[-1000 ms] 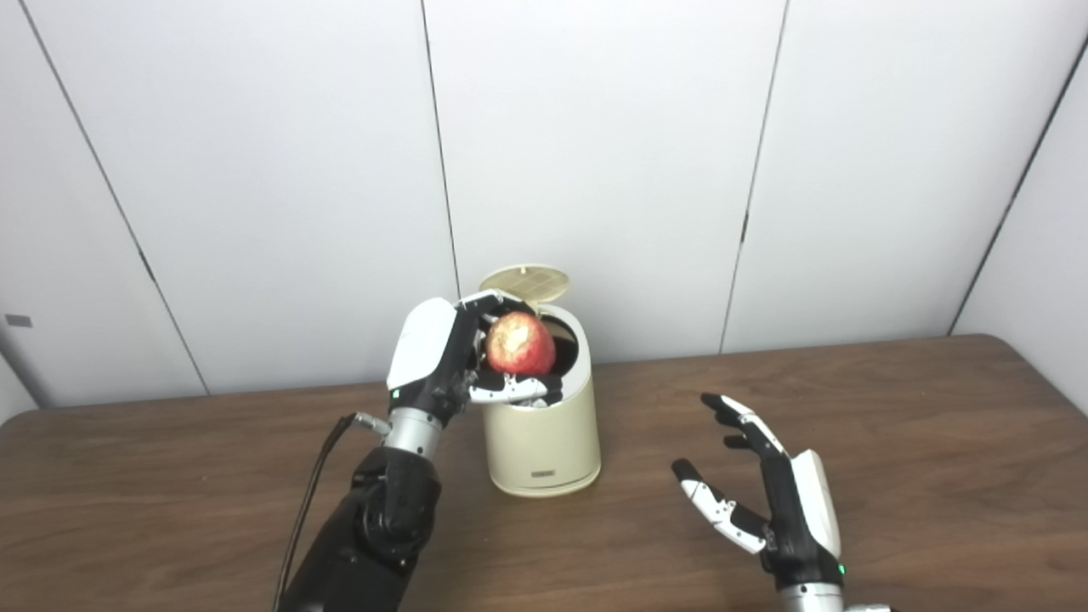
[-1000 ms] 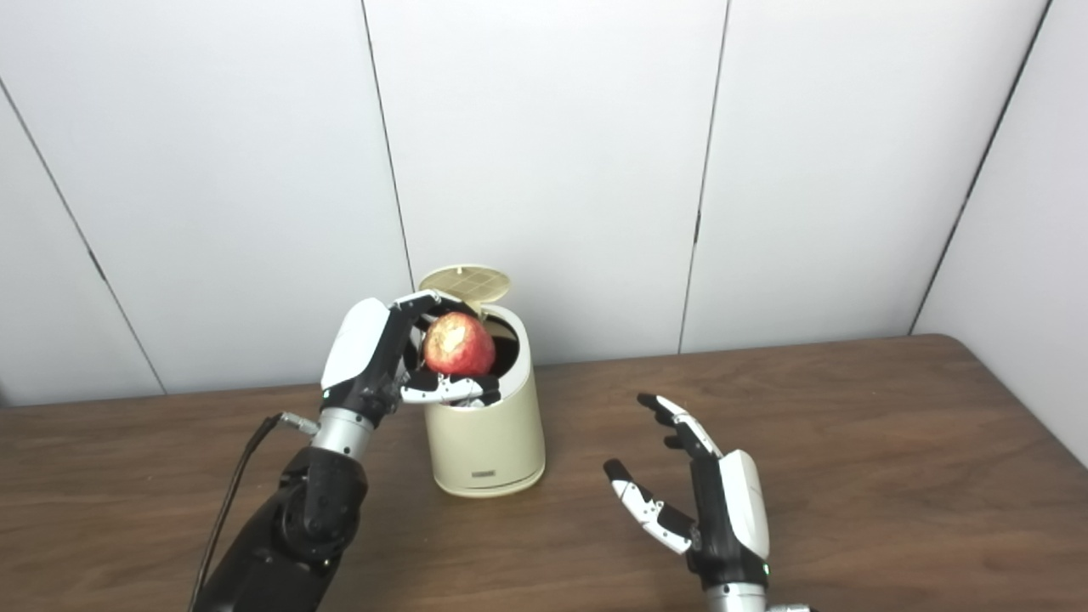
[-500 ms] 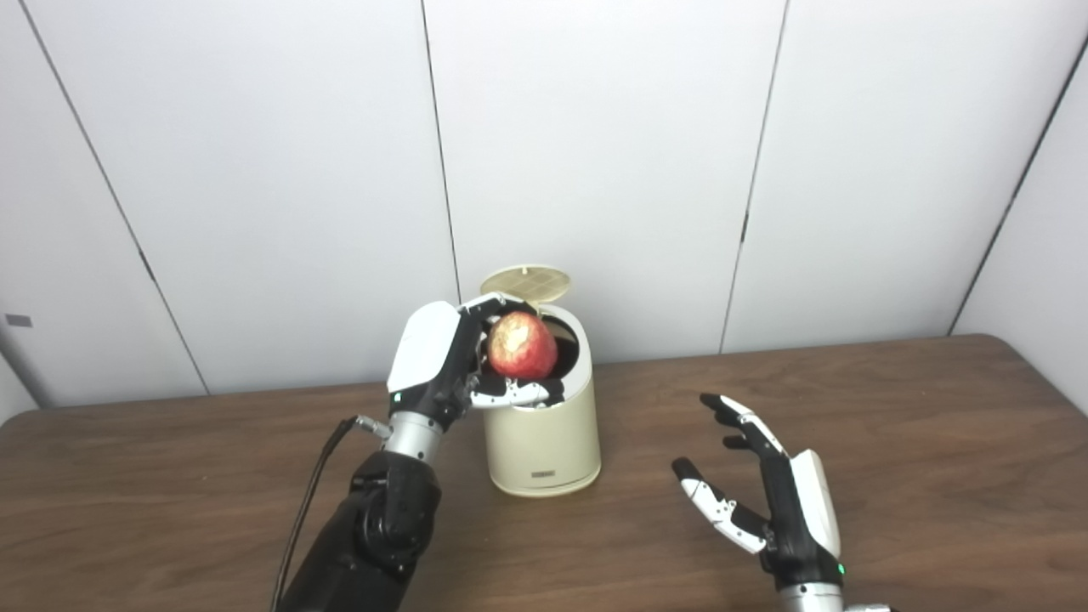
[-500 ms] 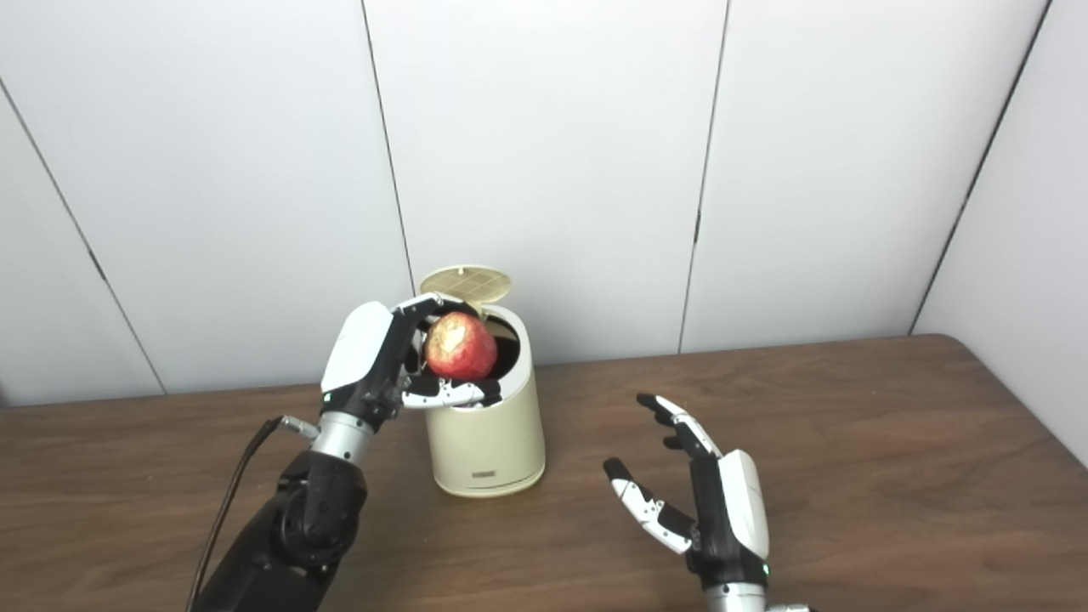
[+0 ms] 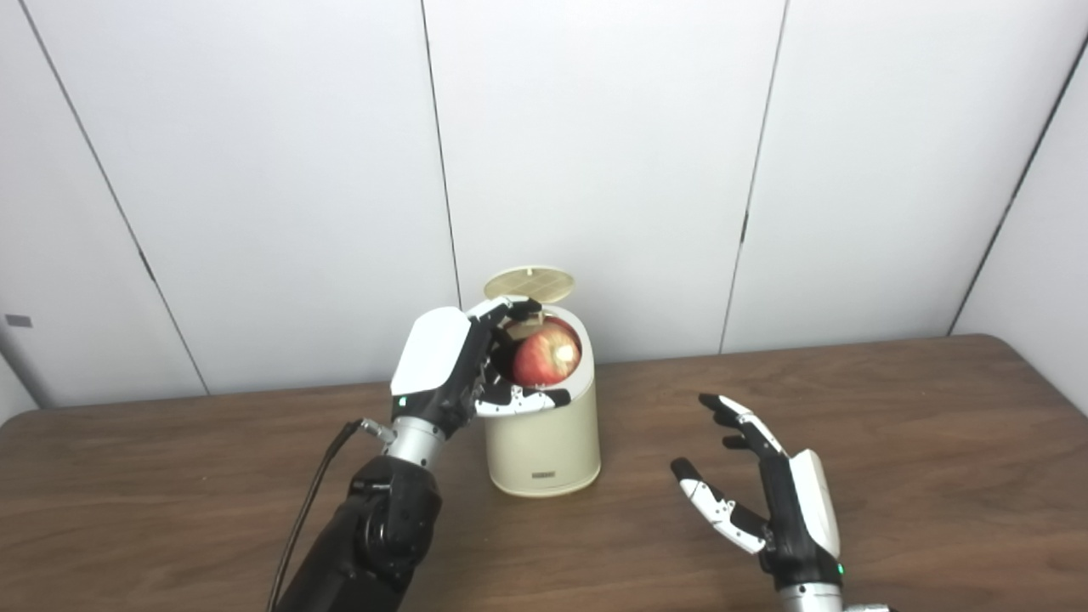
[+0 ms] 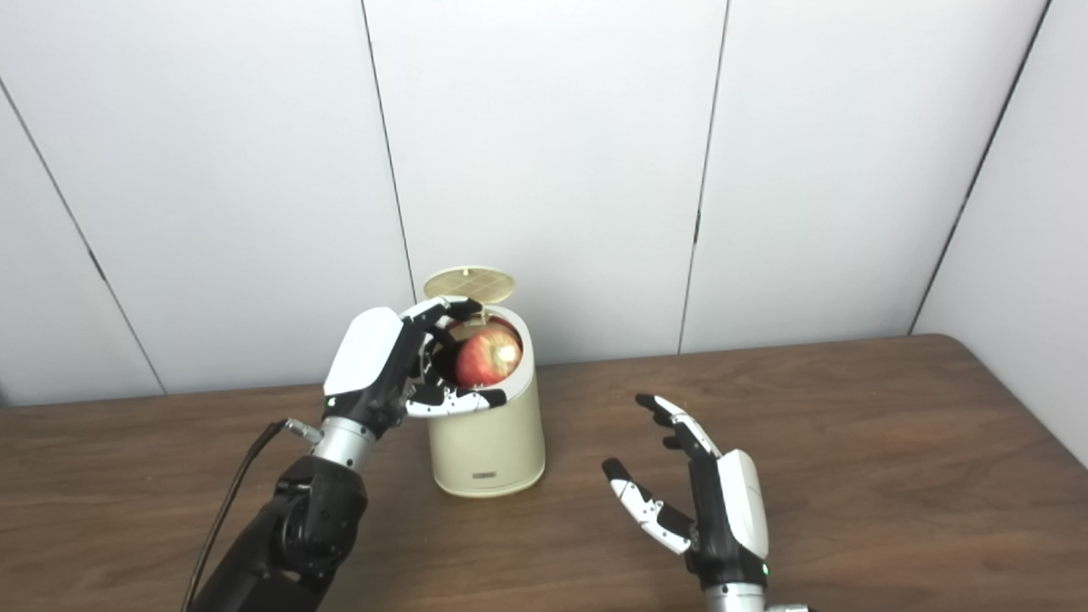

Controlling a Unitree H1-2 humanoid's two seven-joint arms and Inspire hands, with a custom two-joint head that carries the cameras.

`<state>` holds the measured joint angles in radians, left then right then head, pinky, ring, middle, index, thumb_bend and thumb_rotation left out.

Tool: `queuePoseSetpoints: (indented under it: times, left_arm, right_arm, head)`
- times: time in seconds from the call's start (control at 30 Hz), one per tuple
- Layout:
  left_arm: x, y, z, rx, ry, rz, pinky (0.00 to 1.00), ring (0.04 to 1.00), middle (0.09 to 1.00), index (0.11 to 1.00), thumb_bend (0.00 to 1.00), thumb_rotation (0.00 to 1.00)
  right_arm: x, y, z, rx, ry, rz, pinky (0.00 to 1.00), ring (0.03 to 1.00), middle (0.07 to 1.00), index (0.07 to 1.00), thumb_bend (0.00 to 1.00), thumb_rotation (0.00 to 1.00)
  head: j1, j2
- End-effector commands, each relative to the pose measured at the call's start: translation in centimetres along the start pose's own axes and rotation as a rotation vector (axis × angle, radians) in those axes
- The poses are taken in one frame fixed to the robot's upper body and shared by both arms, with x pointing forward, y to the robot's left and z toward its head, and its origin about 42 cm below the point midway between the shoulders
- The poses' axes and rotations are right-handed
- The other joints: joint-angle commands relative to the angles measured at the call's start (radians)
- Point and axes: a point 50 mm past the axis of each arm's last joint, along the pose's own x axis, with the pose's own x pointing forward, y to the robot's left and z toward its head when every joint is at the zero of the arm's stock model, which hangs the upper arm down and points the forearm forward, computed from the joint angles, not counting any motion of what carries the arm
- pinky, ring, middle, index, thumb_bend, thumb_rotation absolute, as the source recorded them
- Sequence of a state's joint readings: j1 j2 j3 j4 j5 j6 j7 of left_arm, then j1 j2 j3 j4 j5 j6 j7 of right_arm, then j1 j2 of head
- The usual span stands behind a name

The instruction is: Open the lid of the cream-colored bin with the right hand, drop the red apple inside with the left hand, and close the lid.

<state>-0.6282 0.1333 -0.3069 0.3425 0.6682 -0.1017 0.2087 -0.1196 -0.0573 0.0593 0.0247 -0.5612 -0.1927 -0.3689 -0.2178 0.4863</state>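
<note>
The cream-colored bin [image 5: 544, 438] stands on the table with its round lid [image 5: 529, 283] tipped up at the back. The red apple [image 5: 546, 355] sits in the bin's mouth, its pale stem end turned up and right, with its top above the rim. My left hand [image 5: 450, 365] is at the bin's left rim. Its fingers are spread, one above the apple and the thumb along the front rim, and they no longer wrap the apple. My right hand [image 5: 765, 493] hovers open over the table to the right of the bin, palm facing left, holding nothing.
The brown wooden table [image 5: 935, 442] reaches to white wall panels just behind the bin. A black cable [image 5: 310, 501] hangs from my left wrist. My left forearm [image 5: 382, 527] rises from the bottom edge in front of the bin's left side.
The apple has left my left palm, rolled right and dropped lower into the bin's mouth, turning over. My left fingers have spread. The right hand has stayed put.
</note>
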Motion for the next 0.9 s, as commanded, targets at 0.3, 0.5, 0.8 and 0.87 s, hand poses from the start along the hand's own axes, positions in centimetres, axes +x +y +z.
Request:
queuePoseSetpoints:
  times: [0.3, 0.5, 0.8, 0.87]
  left_arm:
    - [0.1, 0.8, 1.2, -0.012, -0.070, 0.034, 0.51, 0.637, 0.770, 0.763, 1.00, 0.34]
    - [-0.2, 1.3, 1.4, -0.040, -0.088, 0.052, 0.50, 0.623, 0.757, 0.751, 1.00, 0.32]
    - [-1.2, 2.1, 1.9, -0.272, -0.280, 0.319, 0.29, 0.362, 0.470, 0.515, 0.57, 0.02]
    - [-1.3, 2.3, 2.1, -0.307, -0.290, 0.345, 0.27, 0.341, 0.459, 0.508, 0.53, 0.00]
  right_arm:
    - [-0.6, 1.4, 0.6, 0.030, 0.004, 0.009, 0.69, 0.791, 0.809, 0.786, 0.27, 0.52]
    - [-0.6, 1.5, 0.6, 0.035, 0.003, 0.007, 0.68, 0.789, 0.809, 0.783, 0.26, 0.51]
    - [-0.4, 1.6, 0.6, 0.040, -0.001, 0.007, 0.69, 0.792, 0.808, 0.782, 0.26, 0.50]
    - [-0.4, 1.6, 0.6, 0.036, 0.000, 0.007, 0.69, 0.793, 0.808, 0.784, 0.26, 0.51]
  head:
    - [0.005, 0.002]
    - [0.006, 0.003]
    - [0.005, 0.002]
    - [0.004, 0.000]
